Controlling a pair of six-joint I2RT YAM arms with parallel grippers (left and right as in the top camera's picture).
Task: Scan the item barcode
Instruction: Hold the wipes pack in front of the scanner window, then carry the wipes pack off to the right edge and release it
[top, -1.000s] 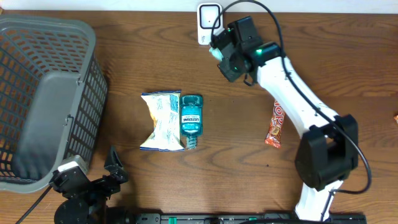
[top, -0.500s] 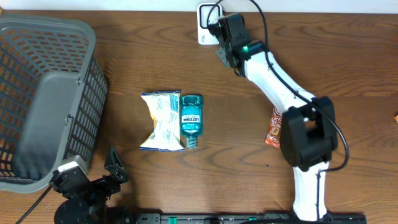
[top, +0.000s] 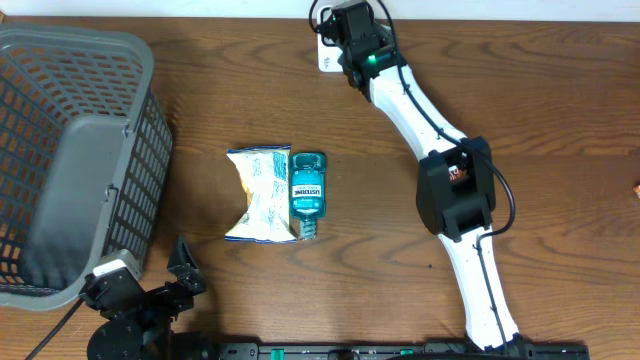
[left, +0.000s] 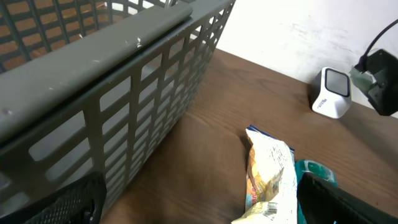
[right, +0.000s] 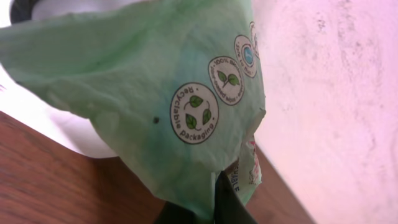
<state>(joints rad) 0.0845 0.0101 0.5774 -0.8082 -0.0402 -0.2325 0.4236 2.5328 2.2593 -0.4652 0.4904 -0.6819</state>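
On the table there is one basket (top: 70, 150), grey and made of plastic grid. There is one scanner (left: 333, 93), white, at the far edge. There are three packets in all: one white and yellow snack bag (top: 258, 193), one green packet (right: 186, 93) and one orange bar (top: 457, 174), which is mostly hidden under an arm. There is one bottle (top: 308, 190), blue, lying on its side. One more small orange thing (top: 637, 186) shows at the right border, too cut off to name. The arms are two: right arm (top: 410, 100) and left arm (top: 130, 300).

The right arm (top: 440, 130) is stretched far forward, the right gripper (top: 348, 30) clamped on a green packet (right: 155, 93). The left gripper (top: 148, 275) is held high, fingers spread wide.
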